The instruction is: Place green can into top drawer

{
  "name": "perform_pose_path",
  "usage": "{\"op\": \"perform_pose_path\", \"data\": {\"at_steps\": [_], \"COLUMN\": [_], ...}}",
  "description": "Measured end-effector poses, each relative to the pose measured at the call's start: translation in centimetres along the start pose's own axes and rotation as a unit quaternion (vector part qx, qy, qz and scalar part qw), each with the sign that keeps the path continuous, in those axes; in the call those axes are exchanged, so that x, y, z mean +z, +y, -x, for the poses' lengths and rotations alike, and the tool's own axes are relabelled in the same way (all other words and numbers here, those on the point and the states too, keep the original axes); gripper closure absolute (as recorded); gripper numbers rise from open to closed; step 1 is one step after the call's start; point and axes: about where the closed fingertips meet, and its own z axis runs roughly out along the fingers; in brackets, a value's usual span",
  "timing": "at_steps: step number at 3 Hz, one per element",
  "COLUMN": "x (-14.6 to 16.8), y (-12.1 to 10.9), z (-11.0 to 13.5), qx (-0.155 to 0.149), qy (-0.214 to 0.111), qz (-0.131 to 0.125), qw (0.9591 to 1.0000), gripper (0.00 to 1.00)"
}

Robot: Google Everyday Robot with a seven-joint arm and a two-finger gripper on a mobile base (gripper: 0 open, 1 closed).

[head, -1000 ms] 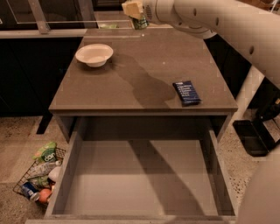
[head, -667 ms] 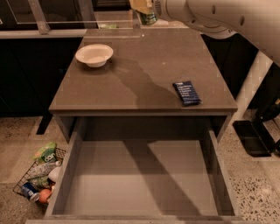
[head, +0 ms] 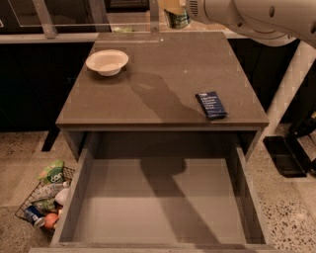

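Note:
The green can (head: 177,19) hangs in my gripper (head: 173,7) at the top edge of the view, above the far edge of the grey-brown table (head: 163,74). The gripper is shut on the can's upper part, and only the can's lower body shows. The white arm (head: 256,17) reaches in from the upper right. The top drawer (head: 158,202) is pulled wide open at the front of the table, well below and nearer than the can. Its flat grey floor holds nothing but the arm's shadow.
A white bowl (head: 107,62) sits at the table's far left. A dark blue packet (head: 211,105) lies near the table's front right edge. A wire basket of litter (head: 45,197) stands on the floor left of the drawer. A black base part (head: 289,153) sits on the floor at right.
The gripper with the green can has moved to the right along the table's far edge and slightly higher. The drawer, bowl and packet have not moved.

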Motion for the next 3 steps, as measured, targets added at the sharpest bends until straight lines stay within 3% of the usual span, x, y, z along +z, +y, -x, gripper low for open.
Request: {"op": "perform_pose_path", "data": {"at_steps": [1,2,3], "x": [0.1,-2.9,-8.2], "y": [1.1,1.2,2.7], "z": [0.5,2.1,2.4], "qx": [0.007,0.002,-0.012], "qy": [0.002,-0.002,0.005], "qz": [0.035,0.085,0.133], "qw": [0.9994,0.9964,0.9910], "gripper": [1.00,1.00,1.00]}}
